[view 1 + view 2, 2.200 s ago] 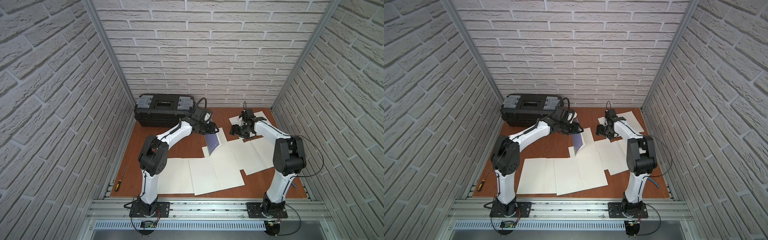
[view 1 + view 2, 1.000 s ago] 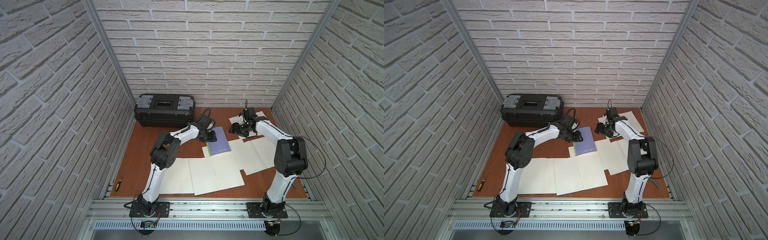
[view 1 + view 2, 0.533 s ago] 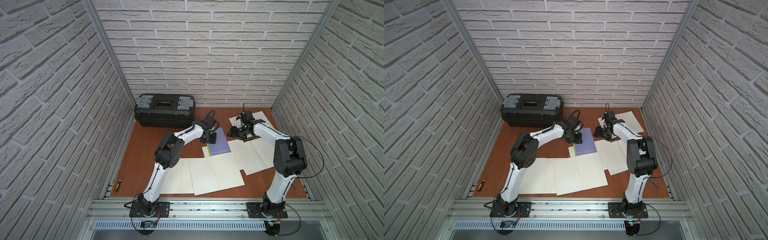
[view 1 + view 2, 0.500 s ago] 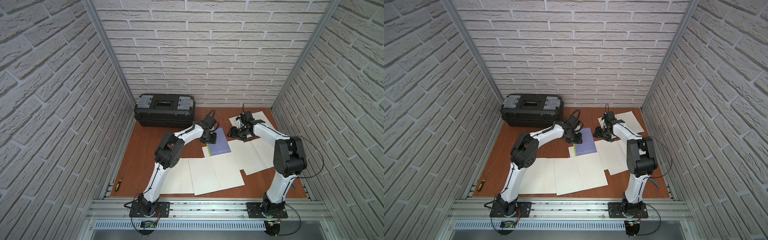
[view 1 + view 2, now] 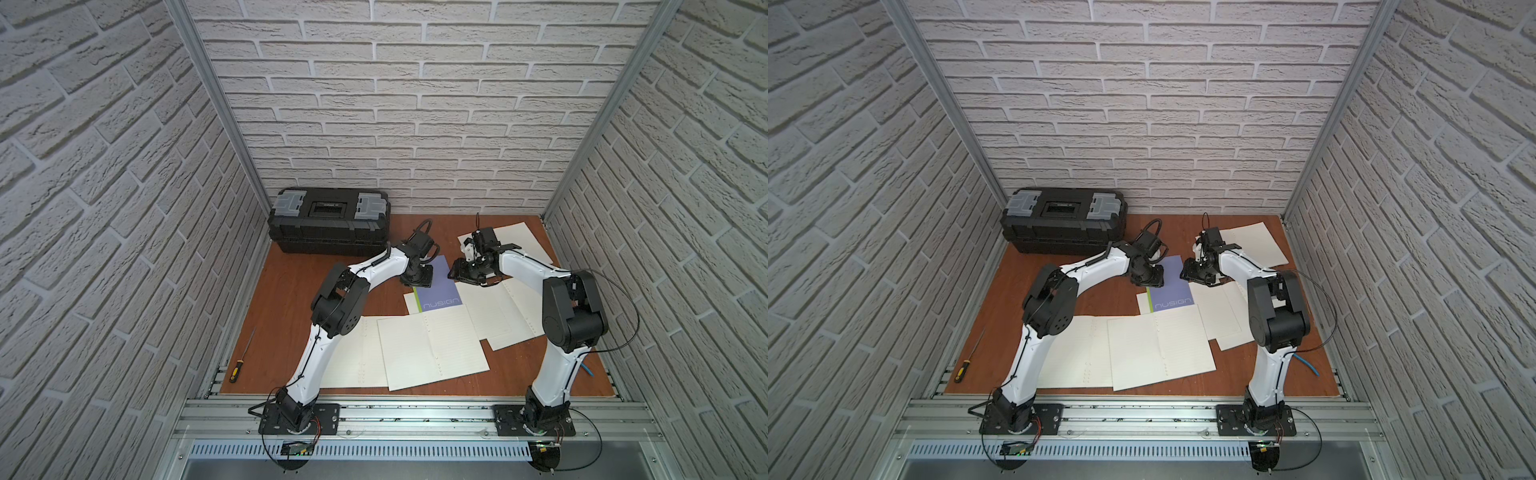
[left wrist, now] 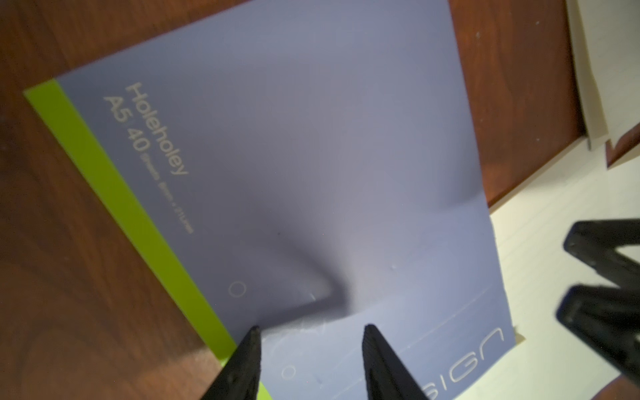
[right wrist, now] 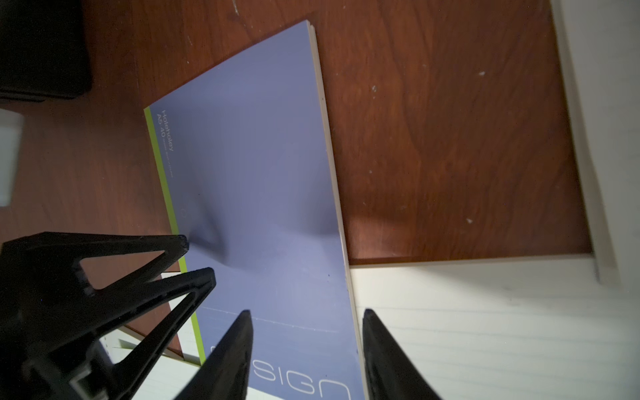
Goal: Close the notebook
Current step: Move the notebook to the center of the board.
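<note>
The notebook lies flat and closed on the wooden table, its blue-purple cover with a green spine stripe facing up in both top views. My left gripper hangs over the far, spine-side part of the cover. In the left wrist view its jaws stand open just above the cover, with nothing between them. My right gripper is at the notebook's far right edge. In the right wrist view it is open, straddling the page edge of the notebook.
A black toolbox stands at the back left. Loose lined sheets cover the front and right of the table, with more sheets at the back right. A screwdriver lies by the left rail.
Two seconds ago the cover stood raised at my left gripper; now it lies flat. The left gripper has come down toward the cover. The right gripper has come closer and narrowed its jaws.
</note>
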Controlling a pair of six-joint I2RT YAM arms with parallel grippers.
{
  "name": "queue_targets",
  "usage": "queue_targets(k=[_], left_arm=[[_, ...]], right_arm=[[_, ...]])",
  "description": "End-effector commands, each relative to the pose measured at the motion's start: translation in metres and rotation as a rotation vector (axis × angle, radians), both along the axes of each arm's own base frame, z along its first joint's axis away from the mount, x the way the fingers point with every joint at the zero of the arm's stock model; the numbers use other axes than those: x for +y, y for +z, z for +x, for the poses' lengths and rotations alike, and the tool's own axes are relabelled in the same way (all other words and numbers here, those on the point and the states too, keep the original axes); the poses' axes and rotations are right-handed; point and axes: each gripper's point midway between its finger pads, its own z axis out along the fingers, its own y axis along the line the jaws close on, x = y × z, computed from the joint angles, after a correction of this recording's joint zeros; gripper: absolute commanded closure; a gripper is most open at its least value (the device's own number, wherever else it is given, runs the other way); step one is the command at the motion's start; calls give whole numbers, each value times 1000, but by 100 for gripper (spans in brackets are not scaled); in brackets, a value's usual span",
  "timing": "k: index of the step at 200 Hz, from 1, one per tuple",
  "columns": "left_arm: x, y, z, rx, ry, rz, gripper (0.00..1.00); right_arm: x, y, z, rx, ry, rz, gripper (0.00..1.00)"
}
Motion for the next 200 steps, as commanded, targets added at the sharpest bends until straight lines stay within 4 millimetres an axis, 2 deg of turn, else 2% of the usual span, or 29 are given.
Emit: queue_targets(k=[1,33,70,200], left_arm=[[13,12,-2,-18,-2,55,49],[21,16,-6,-20,9,66,48],[27,10,-12,-7,17,76,47],[23,-1,-17,24,15,44,47]], right_arm=[[7,-6,-1,4,9,19,50],[9,-11,-3,15,18,8,51],[11,-17,-5,27,24,-6,52],[7,-33,-10,66,36,-71,55]])
